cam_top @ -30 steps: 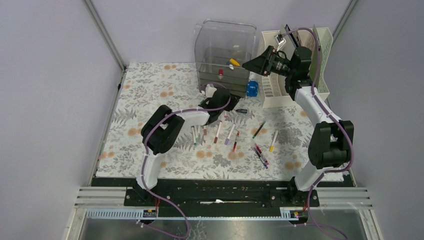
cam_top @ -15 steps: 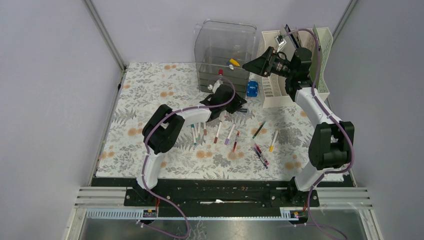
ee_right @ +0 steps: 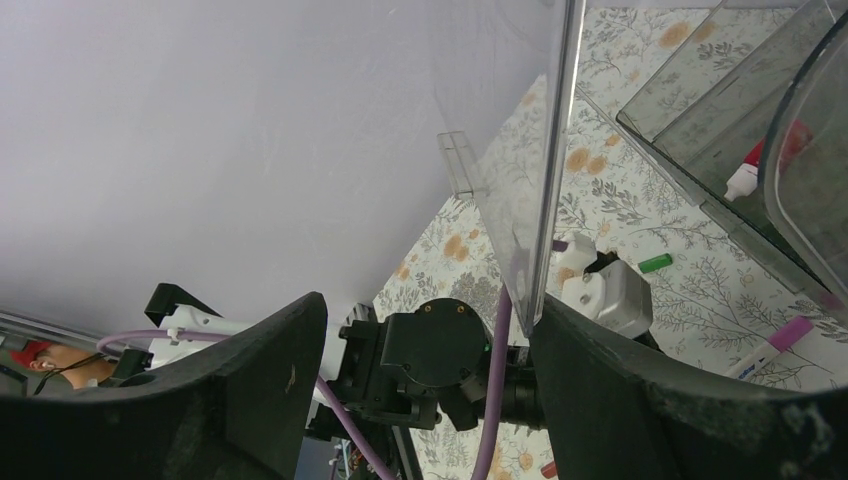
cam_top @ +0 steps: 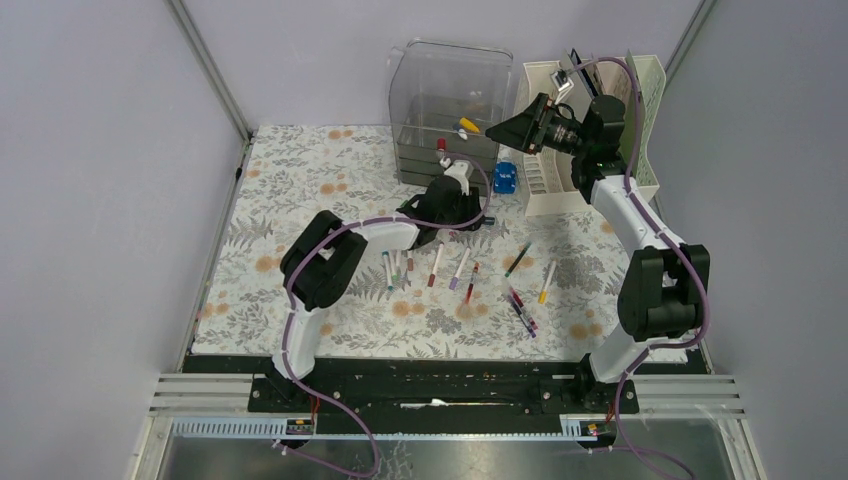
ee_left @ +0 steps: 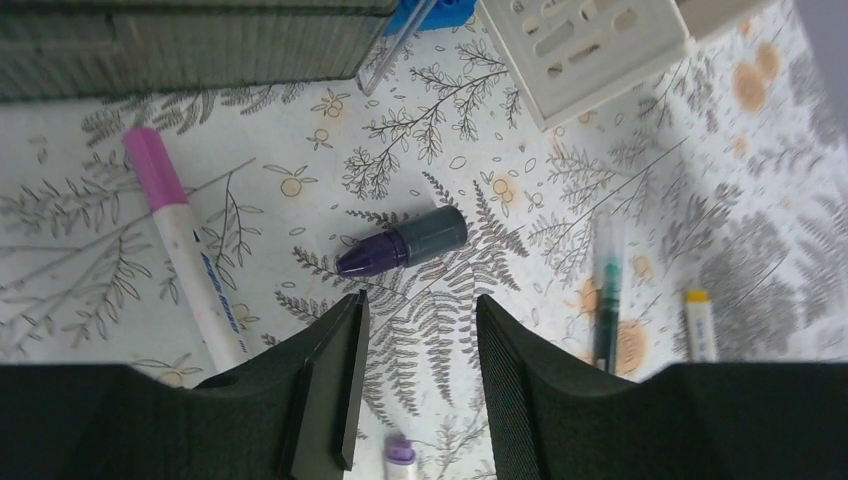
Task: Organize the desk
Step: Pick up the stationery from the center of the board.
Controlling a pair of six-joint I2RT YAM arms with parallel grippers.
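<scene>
The desk (cam_top: 300, 190), flat cloth printed with grey ferns, lay just beneath the left gripper (ee_left: 418, 305), its 2 black jaws apart and empty. The right gripper (ee_right: 428, 310) gaped around a clear plastic panel (ee_right: 555, 150).

the top view looks steeply down from above and behind the arm bases (cam_top: 285, 385), far enough back to take in the whole desk (cam_top: 300, 200). the left wrist view sits low and close, facing down past the left pincer (ee_left: 420, 305) at a purple cap (ee_left: 402, 246), which the top view also shows. the right wrist view is raised beside the clear bin (ee_right: 520, 150), facing back past the right pincer (ee_right: 420, 310) toward the left arm (ee_right: 440, 345).
</scene>
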